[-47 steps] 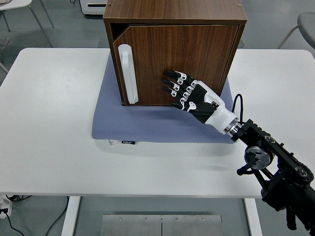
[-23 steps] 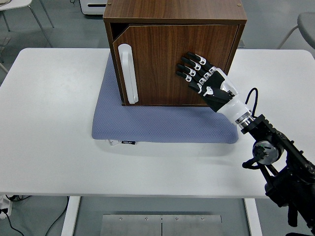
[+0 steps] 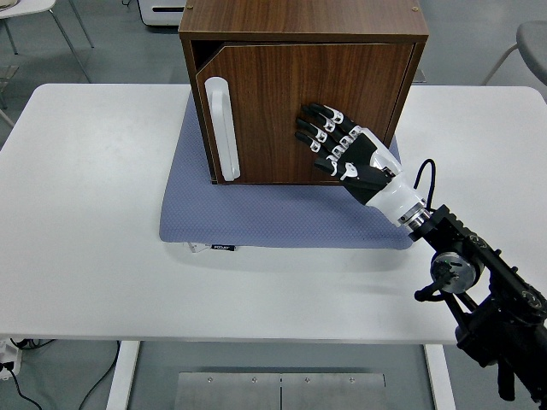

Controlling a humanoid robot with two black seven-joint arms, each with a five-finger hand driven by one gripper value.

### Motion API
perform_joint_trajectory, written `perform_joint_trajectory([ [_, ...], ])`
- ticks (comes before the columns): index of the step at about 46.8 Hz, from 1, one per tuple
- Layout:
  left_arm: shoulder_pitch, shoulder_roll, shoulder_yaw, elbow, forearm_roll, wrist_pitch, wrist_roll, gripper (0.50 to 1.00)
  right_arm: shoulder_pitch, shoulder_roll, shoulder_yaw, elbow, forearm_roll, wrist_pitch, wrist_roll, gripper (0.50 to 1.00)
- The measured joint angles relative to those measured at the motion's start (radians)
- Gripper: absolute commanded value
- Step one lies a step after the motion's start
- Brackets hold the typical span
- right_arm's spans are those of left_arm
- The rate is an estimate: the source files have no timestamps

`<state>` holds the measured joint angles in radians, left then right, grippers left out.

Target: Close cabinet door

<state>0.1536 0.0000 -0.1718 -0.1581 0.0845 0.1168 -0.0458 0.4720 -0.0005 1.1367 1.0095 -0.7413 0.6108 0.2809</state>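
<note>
moving in front of the cabinet door (image 3: 299, 111) at frame centre is the right hand (image 3: 342, 152), fingers (image 3: 314, 128) spread, holding nothing, fingertips near the wood panel. door sits on the front of the cabinet (image 3: 303, 26) in the upper middle, not shut yet: its left edge with the tall white handle (image 3: 220, 128) stands out from the frame, dark gap at top left. hinge side looks to be on the right. hand lies right of the handle, nearer the hinge, so the push should go away from the camera, better further left. cabinet rests on a blue mat (image 3: 273, 213) on the white table (image 3: 85, 213). left arm not visible.
</note>
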Motion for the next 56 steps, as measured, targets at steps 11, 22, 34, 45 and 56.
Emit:
perform_joint_trajectory([
  [11,0.000,0.000,0.000,0.000,0.000,0.000,0.000,1.000,0.050,0.001,-0.037,-0.023,-0.003,0.000,-0.001,1.000],
  [22,0.000,0.000,0.000,0.000,0.000,0.000,0.000,1.000,0.086,0.000,-0.037,-0.048,-0.002,-0.054,0.001,1.000],
  [34,0.000,0.000,0.000,0.000,0.000,0.000,0.000,1.000,0.101,0.001,-0.036,-0.054,0.002,-0.107,0.026,1.000],
  [45,0.000,0.000,0.000,0.000,0.000,0.000,0.000,1.000,0.059,0.000,-0.043,-0.008,0.002,-0.027,0.028,1.000],
  [56,0.000,0.000,0.000,0.000,0.001,0.000,0.000,1.000,-0.032,0.000,-0.043,0.060,0.002,0.000,0.026,1.000],
])
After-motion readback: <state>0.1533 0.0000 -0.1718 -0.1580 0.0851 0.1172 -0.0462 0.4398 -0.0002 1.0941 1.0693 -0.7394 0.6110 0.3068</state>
